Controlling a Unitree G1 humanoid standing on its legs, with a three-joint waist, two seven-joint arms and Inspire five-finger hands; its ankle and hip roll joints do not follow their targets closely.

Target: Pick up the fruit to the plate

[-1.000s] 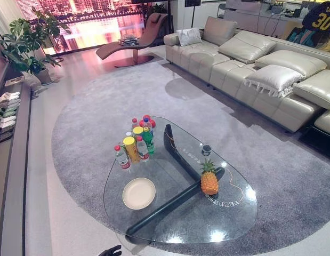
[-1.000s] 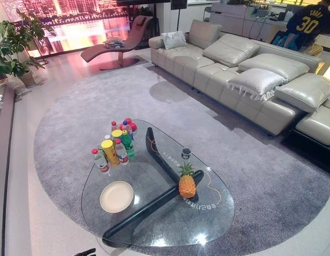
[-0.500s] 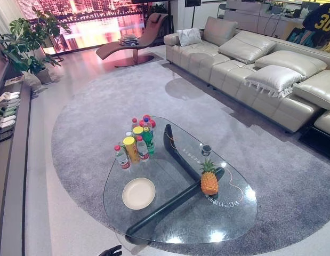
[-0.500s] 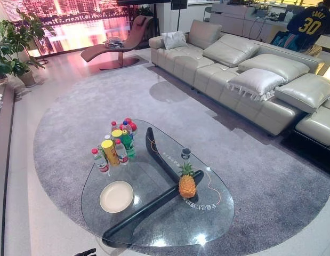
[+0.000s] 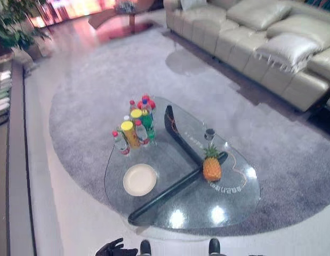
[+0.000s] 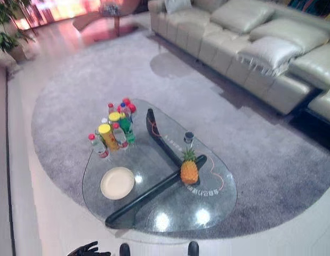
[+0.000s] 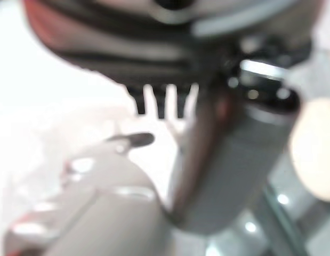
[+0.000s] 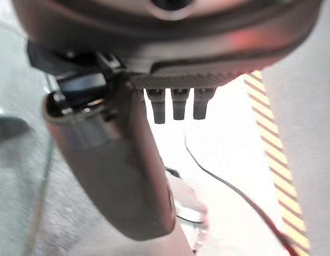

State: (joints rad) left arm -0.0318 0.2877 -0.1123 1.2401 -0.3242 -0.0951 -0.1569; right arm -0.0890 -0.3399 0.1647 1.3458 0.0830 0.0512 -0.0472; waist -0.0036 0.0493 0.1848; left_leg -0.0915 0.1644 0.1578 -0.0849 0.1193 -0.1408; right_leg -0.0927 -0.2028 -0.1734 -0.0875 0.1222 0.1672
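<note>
A pineapple (image 5: 211,165) stands upright on the right part of an oval glass coffee table (image 5: 180,213). An empty cream plate (image 5: 139,180) lies on the table's near left part, well apart from the fruit. My left hand (image 5: 114,248) hangs low in front of the table, fingers spread and holding nothing. In the left wrist view its fingers (image 7: 159,101) are straight beside the thumb (image 7: 234,160). The right wrist view has my right hand (image 8: 117,170) with straight fingers (image 8: 178,104) over the floor, empty.
A cluster of bottles and yellow cans (image 5: 135,125) stands at the table's far left, and a small dark cup (image 5: 209,134) just behind the pineapple. The table sits on a round grey rug (image 5: 85,106). A beige sofa (image 5: 260,37) lies far right, a low shelf (image 5: 2,90) along the left.
The camera has tipped downward, so the whole scene has shifted up and more floor shows in front of the table. My left hand shows more fully. The things on the table have not moved.
</note>
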